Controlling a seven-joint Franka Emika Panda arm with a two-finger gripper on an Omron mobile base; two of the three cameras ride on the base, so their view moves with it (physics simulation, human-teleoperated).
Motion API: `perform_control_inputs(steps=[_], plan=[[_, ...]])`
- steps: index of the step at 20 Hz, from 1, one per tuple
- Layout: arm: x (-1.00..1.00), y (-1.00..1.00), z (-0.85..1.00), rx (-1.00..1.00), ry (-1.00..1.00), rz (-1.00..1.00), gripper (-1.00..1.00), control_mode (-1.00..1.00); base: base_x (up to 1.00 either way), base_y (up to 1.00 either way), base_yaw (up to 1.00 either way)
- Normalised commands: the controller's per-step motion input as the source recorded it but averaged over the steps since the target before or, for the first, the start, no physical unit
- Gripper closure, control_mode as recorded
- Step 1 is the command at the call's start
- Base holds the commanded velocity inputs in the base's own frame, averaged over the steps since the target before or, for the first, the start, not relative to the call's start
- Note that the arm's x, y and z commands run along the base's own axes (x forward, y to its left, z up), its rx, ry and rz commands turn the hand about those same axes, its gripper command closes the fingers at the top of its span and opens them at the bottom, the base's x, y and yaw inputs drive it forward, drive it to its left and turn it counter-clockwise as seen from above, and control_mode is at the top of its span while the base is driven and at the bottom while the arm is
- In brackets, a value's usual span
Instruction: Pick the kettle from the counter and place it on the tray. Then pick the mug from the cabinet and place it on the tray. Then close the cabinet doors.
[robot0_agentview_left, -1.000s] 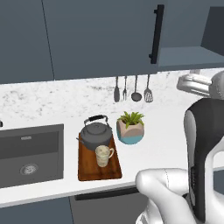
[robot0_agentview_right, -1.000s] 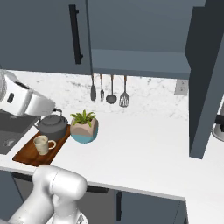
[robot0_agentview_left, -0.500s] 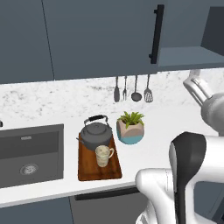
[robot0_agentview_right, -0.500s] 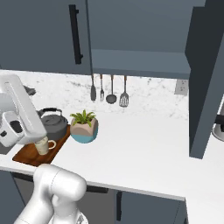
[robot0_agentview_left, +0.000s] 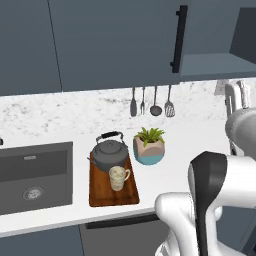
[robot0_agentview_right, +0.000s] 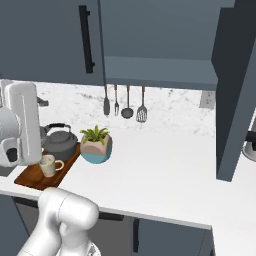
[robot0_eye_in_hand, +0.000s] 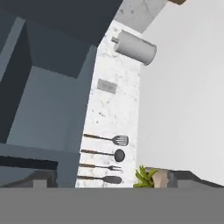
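The dark grey kettle (robot0_agentview_left: 109, 153) (robot0_agentview_right: 60, 142) stands on the back half of the reddish-brown tray (robot0_agentview_left: 102, 193) (robot0_agentview_right: 31, 175). The cream mug (robot0_agentview_left: 118, 177) (robot0_agentview_right: 48, 165) stands on the tray just in front of it. The cabinet (robot0_agentview_right: 160, 67) has its left door (robot0_agentview_right: 55, 40) shut, and its right door (robot0_agentview_right: 235, 85) stands swung out. My gripper (robot0_agentview_left: 237, 91) is up at the right, below the open cabinet shelf (robot0_agentview_left: 215, 64), far from the tray. In the hand view its fingertips stand wide apart, open, with nothing between them.
A potted plant (robot0_agentview_left: 149, 146) (robot0_agentview_right: 96, 145) sits right of the tray. Utensils (robot0_agentview_left: 150, 102) (robot0_eye_in_hand: 105, 157) hang on the back wall. The dark sink (robot0_agentview_left: 32, 175) lies left of the tray. A paper towel roll (robot0_eye_in_hand: 134, 47) stands on the counter (robot0_agentview_right: 160, 170) to the right.
The arm has folded and turned, its big link now upright at the left of the right base view, and the hand has drifted slightly right. Kettle, mug and doors have not moved.
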Motion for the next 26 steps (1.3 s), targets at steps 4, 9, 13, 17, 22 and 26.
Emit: perform_control_inputs(steps=[4,9,13,17,22,26], plan=[[0.00,0.00,-0.02,0.39,-0.19,-0.25,-1.00,-1.00,0.00,0.00,0.00],[0.02,-0.25,-0.01,0.34,-0.20,-0.31,-1.00,-1.00,0.00,0.00,0.00],[-0.09,-0.56,0.00,0.21,-0.28,-0.26,-1.00,-1.00,0.00,0.00,0.00],[-0.35,-0.73,0.01,0.06,-0.14,-0.16,-1.00,-1.00,0.00,0.00,0.00],[-0.28,-0.76,0.00,0.00,0.00,-0.12,-1.00,-1.00,0.00,0.00,0.00],[-0.20,-0.81,0.00,-0.03,0.09,-0.10,-1.00,-1.00,0.00,0.00,0.00]])
